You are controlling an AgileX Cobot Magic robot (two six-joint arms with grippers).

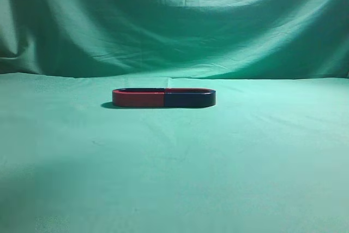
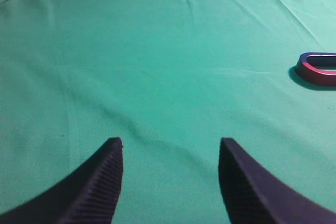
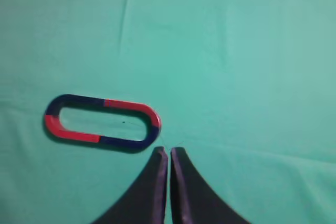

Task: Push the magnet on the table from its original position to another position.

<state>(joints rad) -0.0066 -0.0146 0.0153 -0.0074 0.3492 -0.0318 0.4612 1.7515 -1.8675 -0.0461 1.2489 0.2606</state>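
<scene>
The magnet (image 1: 190, 100) is a low flat oval ring lying on the green cloth table (image 1: 174, 178), made of two U-shaped magnets, each part navy and part red. In the right wrist view the ring's near right part is navy (image 3: 126, 141) and its far right part is red. My right gripper (image 3: 168, 150) is shut and empty, its tips high above the table. My left gripper (image 2: 170, 142) is open and empty over bare cloth. The ring's reddish left end (image 2: 316, 71) lies far off to its right. Neither gripper shows in the exterior view.
A green cloth backdrop (image 1: 174, 25) hangs behind the table. Wrinkled green cloth (image 2: 157, 51) lies all round the ring, also in the right wrist view (image 3: 252, 51). No other objects are in view.
</scene>
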